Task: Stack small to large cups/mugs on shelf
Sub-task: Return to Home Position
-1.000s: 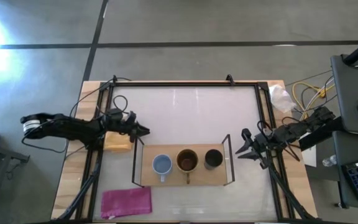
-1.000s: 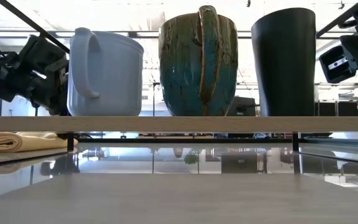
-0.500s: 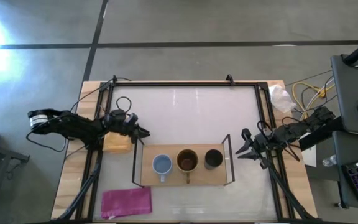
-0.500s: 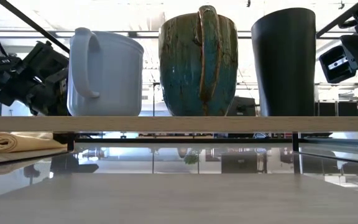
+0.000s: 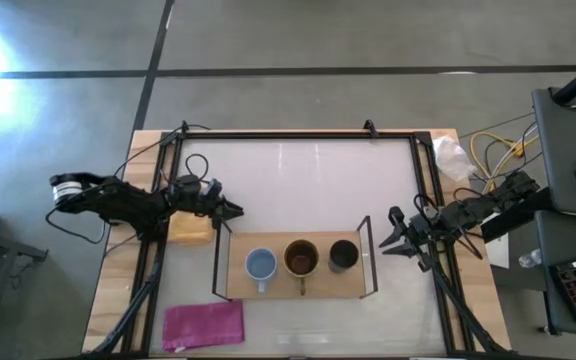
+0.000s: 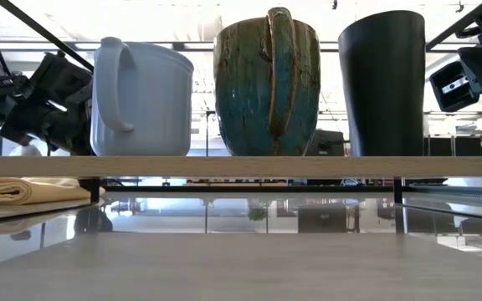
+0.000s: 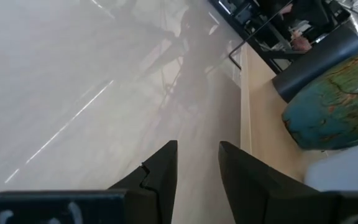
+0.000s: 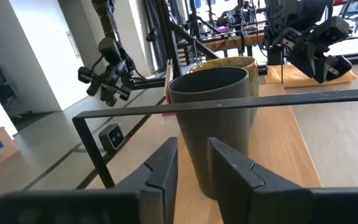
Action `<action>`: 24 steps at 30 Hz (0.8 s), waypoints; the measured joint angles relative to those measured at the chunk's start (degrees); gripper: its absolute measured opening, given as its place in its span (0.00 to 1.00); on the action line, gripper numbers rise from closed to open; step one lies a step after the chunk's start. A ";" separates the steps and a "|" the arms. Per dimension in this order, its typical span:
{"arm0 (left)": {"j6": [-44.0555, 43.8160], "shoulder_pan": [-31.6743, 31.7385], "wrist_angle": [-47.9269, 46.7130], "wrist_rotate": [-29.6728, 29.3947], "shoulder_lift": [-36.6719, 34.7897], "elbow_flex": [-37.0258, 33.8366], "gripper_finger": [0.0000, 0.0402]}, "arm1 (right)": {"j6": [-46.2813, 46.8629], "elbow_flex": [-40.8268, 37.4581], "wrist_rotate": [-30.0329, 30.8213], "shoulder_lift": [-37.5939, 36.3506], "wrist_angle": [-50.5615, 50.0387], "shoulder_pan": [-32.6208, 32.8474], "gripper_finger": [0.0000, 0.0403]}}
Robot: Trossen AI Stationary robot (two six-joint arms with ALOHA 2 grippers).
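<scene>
Since the earlier frame, the left gripper (image 5: 232, 211) has shifted slightly to the right; nothing on the shelf has moved. It sits just outside the shelf's left wire upright, beside the yellow cloth (image 5: 188, 228), fingers narrowly parted, holding nothing. The right gripper (image 5: 386, 240) waits just outside the shelf's right upright, fingers narrowly parted, empty. On the shelf board, from its left end, stand the light blue mug (image 5: 260, 264), brown mug (image 5: 301, 258) and black cup (image 5: 343, 255), upright in one row, close but apart.

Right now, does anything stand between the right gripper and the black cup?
Yes: the black wire upright at the shelf's end nearest that arm stands between the right gripper and the black cup.
</scene>
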 joint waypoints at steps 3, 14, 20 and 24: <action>0.12 0.04 0.09 0.00 0.35 0.00 0.26 | -0.01 0.00 0.01 0.00 0.00 0.01 0.19; 0.25 0.02 0.42 -0.01 1.52 0.00 0.26 | -0.01 0.00 0.00 0.00 0.00 0.01 0.20; 0.23 0.02 0.40 0.00 1.35 0.00 0.26 | -0.02 0.00 0.00 0.00 0.00 0.00 0.20; 0.25 0.02 0.40 0.00 1.40 0.00 0.26 | -0.02 0.00 0.00 0.00 0.00 0.00 0.19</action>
